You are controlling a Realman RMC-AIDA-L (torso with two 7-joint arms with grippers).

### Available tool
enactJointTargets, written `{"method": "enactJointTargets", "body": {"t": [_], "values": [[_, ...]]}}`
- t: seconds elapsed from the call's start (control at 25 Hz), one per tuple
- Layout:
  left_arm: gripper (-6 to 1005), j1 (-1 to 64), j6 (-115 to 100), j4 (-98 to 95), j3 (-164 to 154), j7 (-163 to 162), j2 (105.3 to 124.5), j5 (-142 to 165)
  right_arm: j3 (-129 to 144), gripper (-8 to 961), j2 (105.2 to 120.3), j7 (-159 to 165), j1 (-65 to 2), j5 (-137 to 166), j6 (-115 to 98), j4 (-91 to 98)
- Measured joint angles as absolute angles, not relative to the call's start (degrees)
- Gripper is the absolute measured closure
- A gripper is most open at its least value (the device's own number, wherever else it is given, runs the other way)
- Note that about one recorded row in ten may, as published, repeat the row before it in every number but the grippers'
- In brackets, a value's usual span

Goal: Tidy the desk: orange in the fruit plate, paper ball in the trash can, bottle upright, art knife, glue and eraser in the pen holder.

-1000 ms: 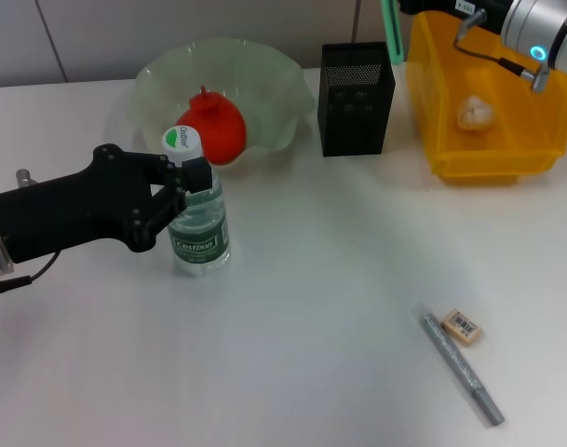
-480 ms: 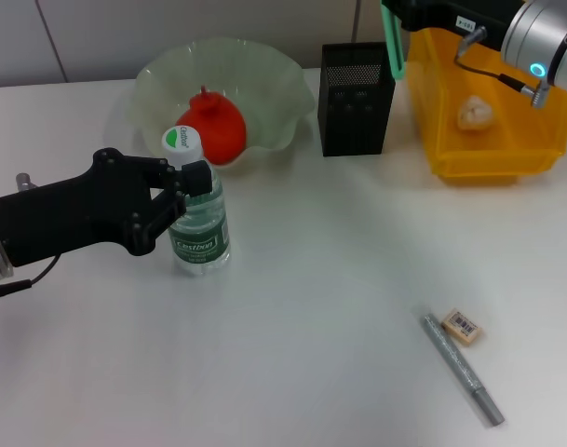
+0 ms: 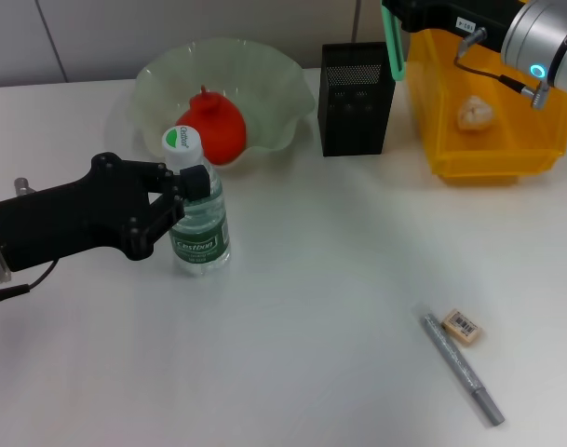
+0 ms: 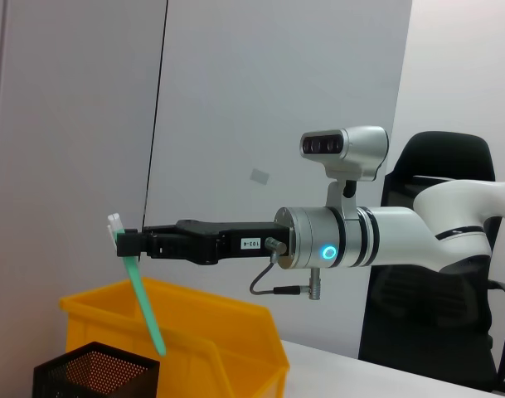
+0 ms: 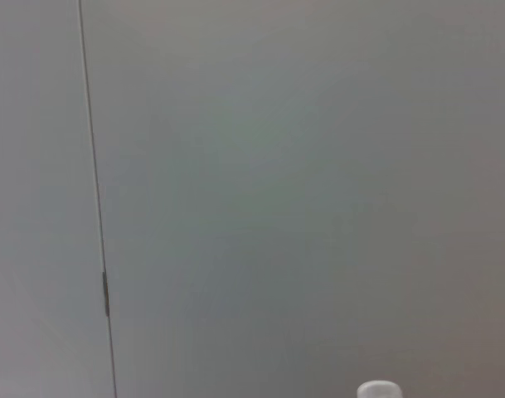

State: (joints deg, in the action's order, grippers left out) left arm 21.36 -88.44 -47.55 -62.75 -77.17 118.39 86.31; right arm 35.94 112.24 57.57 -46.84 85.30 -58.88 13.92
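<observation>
The clear bottle [image 3: 200,226] with a green label stands upright left of centre, and my left gripper [image 3: 192,185] is shut in front of its neck. Behind it the orange [image 3: 211,127] lies in the pale green fruit plate [image 3: 276,86]. At the back, my right gripper [image 3: 396,11] is shut on a slim green art knife [image 3: 392,47], which hangs tip-down above the black mesh pen holder [image 3: 356,99]; the left wrist view shows this gripper [image 4: 128,244], knife [image 4: 144,303] and holder [image 4: 94,373]. The paper ball [image 3: 475,113] rests in the yellow trash can [image 3: 451,154]. The beige eraser [image 3: 462,326] lies front right.
A grey pen-shaped stick [image 3: 462,369] lies beside the eraser near the front right. The white table [image 3: 339,242] is bare between the bottle and the eraser. The right wrist view shows only a wall and the bottle's white cap [image 5: 378,389].
My right gripper has barely moved, still holding the green art knife above the pen holder. The left gripper and bottle have barely shifted.
</observation>
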Motion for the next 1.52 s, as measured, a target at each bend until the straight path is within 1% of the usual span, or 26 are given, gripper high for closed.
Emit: {"method": "enactJointTargets", "body": {"t": [1.52], "values": [[978, 21.3, -88.4, -47.6, -62.7, -77.2, 118.39, 86.3, 35.8, 693, 112.23, 57.7, -46.8, 84.5, -58.1, 14.0]]}}
